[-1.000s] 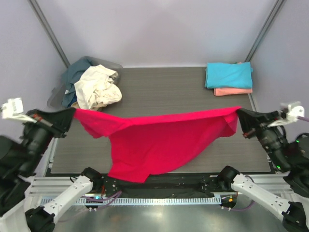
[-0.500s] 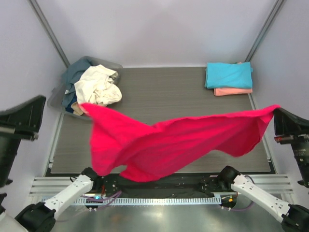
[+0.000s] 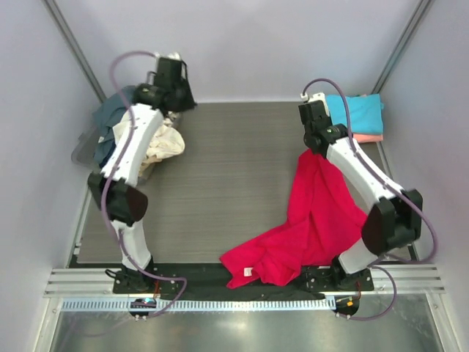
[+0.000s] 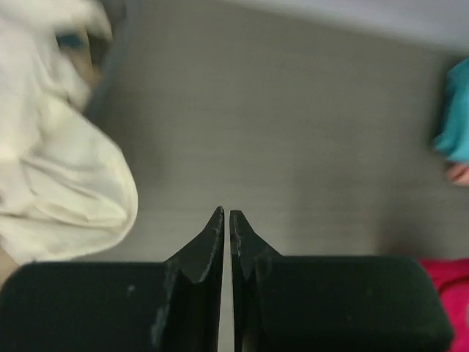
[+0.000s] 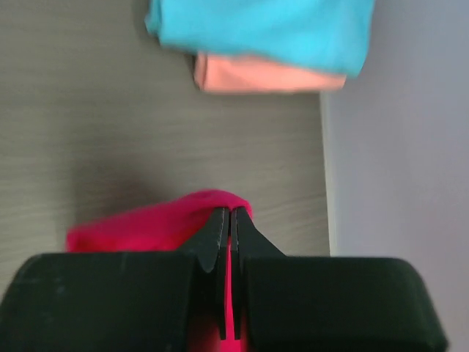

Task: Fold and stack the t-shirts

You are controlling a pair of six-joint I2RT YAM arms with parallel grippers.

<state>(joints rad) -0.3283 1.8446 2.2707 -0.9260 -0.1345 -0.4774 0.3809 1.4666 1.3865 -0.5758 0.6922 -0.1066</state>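
The crimson red t-shirt [image 3: 315,220] hangs from my right gripper [image 3: 313,149], which is shut on its upper edge, and trails down to a crumpled heap at the table's near edge. In the right wrist view red cloth [image 5: 139,224] bulges round the closed right gripper [image 5: 231,213]. My left gripper [image 3: 178,99] is shut and empty, high at the back left over the cream t-shirt [image 3: 163,143]. The left wrist view shows the left gripper [image 4: 226,214] with bare table beneath. The turquoise t-shirt [image 3: 355,111] lies folded on the salmon pink one [image 3: 359,137] at the back right.
A grey plastic tub [image 3: 82,149] at the back left holds the slate blue t-shirt [image 3: 110,121] and part of the cream one. The grey table [image 3: 234,169] is bounded by lilac walls [image 3: 249,44]. The right table edge [image 5: 324,169] runs close beside the right gripper.
Both arms swung from the near sides to the back of the table. The left gripper let go of the red t-shirt, which dropped from its stretched span and now hangs from the right gripper alone.
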